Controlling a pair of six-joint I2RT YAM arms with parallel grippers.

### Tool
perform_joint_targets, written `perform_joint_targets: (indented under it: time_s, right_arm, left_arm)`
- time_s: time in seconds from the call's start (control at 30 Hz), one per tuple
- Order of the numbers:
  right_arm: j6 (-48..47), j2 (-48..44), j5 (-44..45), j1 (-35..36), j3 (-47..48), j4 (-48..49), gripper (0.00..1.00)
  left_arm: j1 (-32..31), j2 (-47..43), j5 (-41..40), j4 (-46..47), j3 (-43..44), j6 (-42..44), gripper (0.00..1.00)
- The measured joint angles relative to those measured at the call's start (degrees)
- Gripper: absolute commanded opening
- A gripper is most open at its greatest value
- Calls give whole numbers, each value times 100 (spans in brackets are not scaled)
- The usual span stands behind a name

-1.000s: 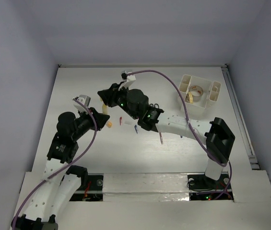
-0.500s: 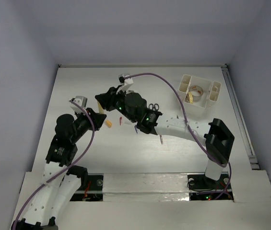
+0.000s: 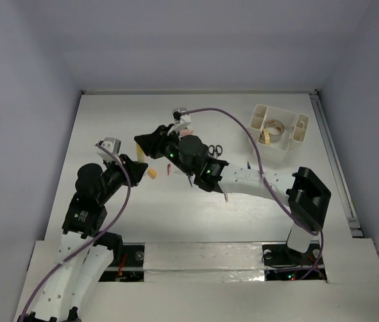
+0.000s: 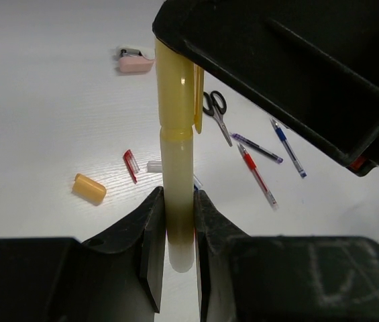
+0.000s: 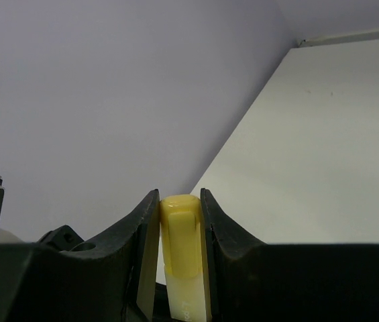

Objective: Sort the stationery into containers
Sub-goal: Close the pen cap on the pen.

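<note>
- The left jaws are clenching the lower barrel of the yellow marker, holding it upright in the air above the bench.
- The right jaws are clenching the same marker at its capped top end, and the right wrist view is showing the cap pinched squarely between them.
- Judgement: the two arms are sharing one item, which is looking like a handover. The organizer is sitting at the far right of the bench, nearer the right arm's base than the left's.
- The marker is hanging well apart from the organizer. Tape rolls are already lying in its middle compartment.
- The scissors, red pen, blue pen, purple pen, orange block and pink item are lying loose on the bench, awaiting sorting.
- Risk, as a judgement: with both grips clamping, any pull along the barrel is liable to separate the cap from the body.
</note>
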Motion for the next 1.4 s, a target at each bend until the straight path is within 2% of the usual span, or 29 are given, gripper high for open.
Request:
perform_joint_targets:
  time_s: [0.7,1.03,1.4]
  right_arm:
    - [254,-184,-74,98,-411,131,0]
    - [706,-520,-254,-31,-1567,1045,0]
    - [1008,-367,-155,-2,-1912,1668,0]
  left_arm:
    - [28,-94,105,-280,0,76,0]
    - [-55,385,557,-684,225,157,0]
    - [-55,774,787,-1032,463,129,0]
